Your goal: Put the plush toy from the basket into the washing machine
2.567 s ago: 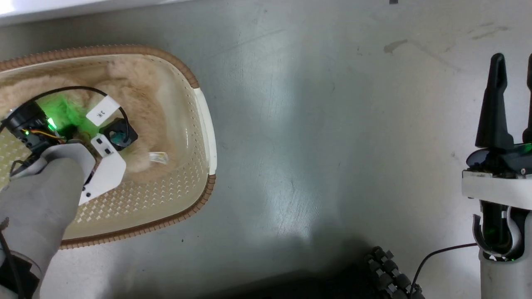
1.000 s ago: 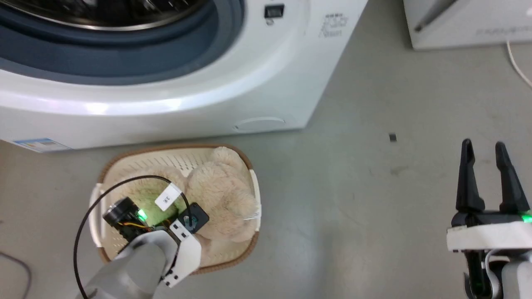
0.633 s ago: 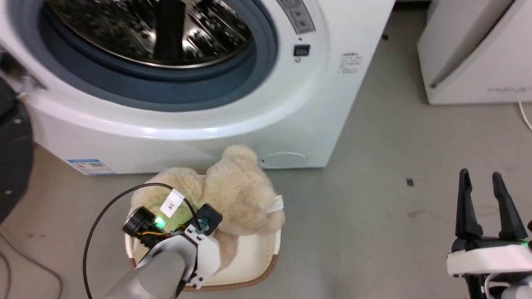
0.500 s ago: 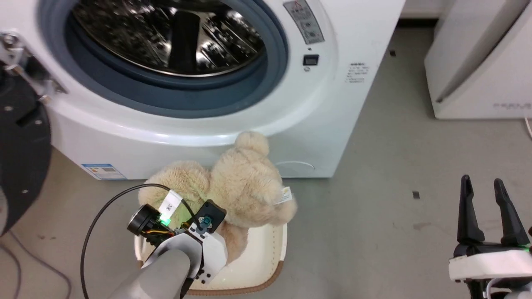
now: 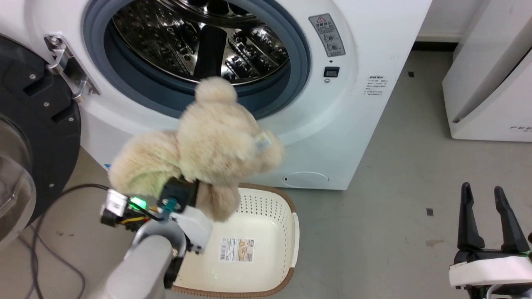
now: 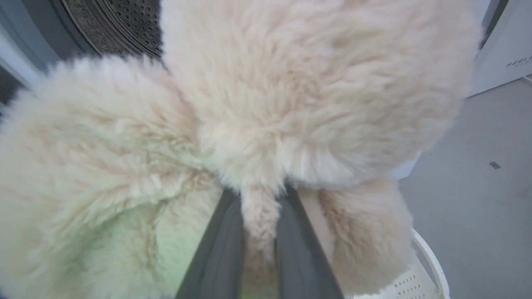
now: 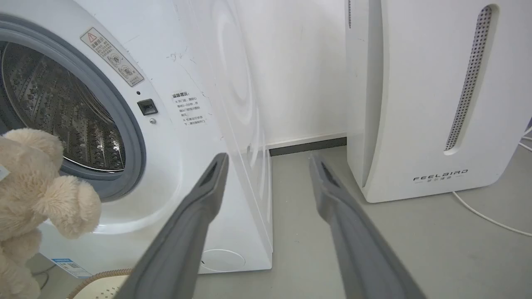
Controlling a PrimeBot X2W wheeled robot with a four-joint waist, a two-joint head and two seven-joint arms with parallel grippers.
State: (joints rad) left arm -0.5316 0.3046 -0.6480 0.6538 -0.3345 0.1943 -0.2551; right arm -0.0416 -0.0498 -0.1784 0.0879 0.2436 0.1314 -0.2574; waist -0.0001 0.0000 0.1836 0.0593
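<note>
Your left gripper (image 6: 258, 196) is clamped on a fold of the plush toy (image 5: 208, 141), which hangs above the basket (image 5: 296, 236), right before the washing machine (image 5: 374, 37) porthole. Your right gripper (image 5: 484, 195) stands spread and empty, well apart.

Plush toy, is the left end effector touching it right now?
Touching. The left wrist view shows the left end effector with both fingers pressed against a fold of fur of the plush toy, pinched between them.

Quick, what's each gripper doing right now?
Left gripper: closed on the toy.
Right gripper: open, holding nothing.
</note>
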